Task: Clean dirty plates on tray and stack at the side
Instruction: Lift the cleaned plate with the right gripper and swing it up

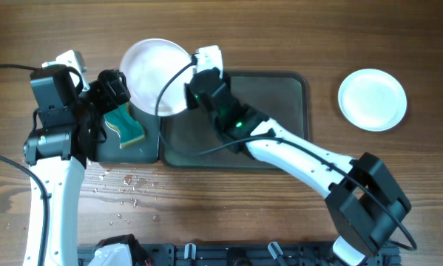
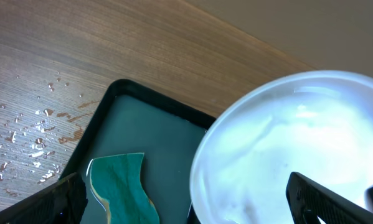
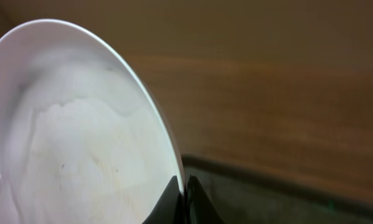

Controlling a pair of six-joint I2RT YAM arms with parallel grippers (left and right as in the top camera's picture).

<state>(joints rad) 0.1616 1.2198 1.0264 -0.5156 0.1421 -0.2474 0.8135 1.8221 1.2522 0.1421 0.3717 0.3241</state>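
One plate [image 1: 372, 99] lies aside on the table, the tray [image 1: 280, 111] is bare, and the right hand [image 1: 195, 83], clamped on a smeary second plate [image 1: 151, 70], holds it near the sponge [image 1: 125, 125] while the left hand [image 1: 112, 87] gapes, so the task seems about midway.

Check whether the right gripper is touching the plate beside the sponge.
Touching: the right wrist view shows the right gripper pinching the plate at its rim.

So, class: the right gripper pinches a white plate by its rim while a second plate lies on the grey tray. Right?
Not quite. The overhead view shows the second plate on the table beside the grey tray, not on it. The right gripper does pinch the held plate by its rim.
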